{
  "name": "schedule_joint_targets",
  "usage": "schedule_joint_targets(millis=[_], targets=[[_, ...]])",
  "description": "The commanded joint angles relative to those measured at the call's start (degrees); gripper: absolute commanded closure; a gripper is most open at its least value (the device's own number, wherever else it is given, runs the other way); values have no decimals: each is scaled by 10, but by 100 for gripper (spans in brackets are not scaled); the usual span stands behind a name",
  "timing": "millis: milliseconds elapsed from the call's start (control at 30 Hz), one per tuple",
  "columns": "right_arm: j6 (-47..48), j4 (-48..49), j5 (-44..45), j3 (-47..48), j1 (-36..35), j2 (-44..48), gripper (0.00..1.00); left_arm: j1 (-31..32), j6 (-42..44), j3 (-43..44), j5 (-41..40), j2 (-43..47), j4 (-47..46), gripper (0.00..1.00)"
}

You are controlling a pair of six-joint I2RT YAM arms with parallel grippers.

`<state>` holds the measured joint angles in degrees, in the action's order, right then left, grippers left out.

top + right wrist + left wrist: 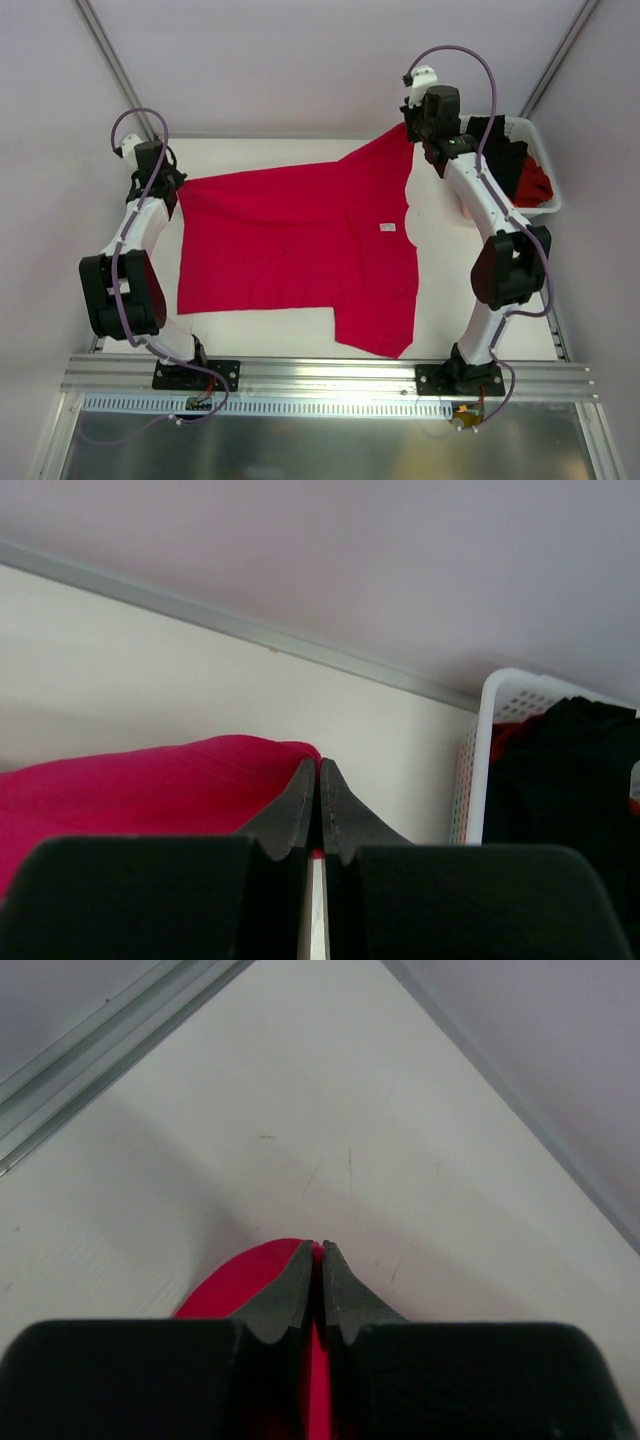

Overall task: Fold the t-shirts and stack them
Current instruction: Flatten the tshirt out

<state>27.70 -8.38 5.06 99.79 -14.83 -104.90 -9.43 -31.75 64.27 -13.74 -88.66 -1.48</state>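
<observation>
Top external: one crimson shirt [290, 250] is held up by its far edge over the table [440, 290]. Left gripper [170, 188] is pinched on its far-left corner, right gripper [412, 128] on its far-right tip. The cloth is light and limp, so grip corners. Basket [548, 165] holds one black shirt [495, 140] and one orange-red shirt [535, 185].

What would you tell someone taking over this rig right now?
Left end effector: shut on the far-left corner of the crimson t-shirt.
Right end effector: shut on its far-right corner, beside the basket.
The crimson t-shirt is held spread open with its far edge off the table, unfolded. A black shirt and an orange-red shirt are in the basket.
Done: one shirt gripped and spread open. Left: fold it, then fold and stack the others.
</observation>
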Motion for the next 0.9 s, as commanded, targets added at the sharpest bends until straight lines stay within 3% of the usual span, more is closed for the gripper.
schedule_joint_targets(millis=[0,200,500,867], targets=[[8,61,-4,70,10,-37,100,-3,14,45,7,-41,-62,100],[6,77,-4,139,16,-105,100,-3,20,88,20,-109,-120,100],[-11,78,-10,227,30,-202,100,-3,13,200,62,-236,-117,100],[-30,79,-24,254,39,-254,100,-3,17,264,87,-308,-127,100]])
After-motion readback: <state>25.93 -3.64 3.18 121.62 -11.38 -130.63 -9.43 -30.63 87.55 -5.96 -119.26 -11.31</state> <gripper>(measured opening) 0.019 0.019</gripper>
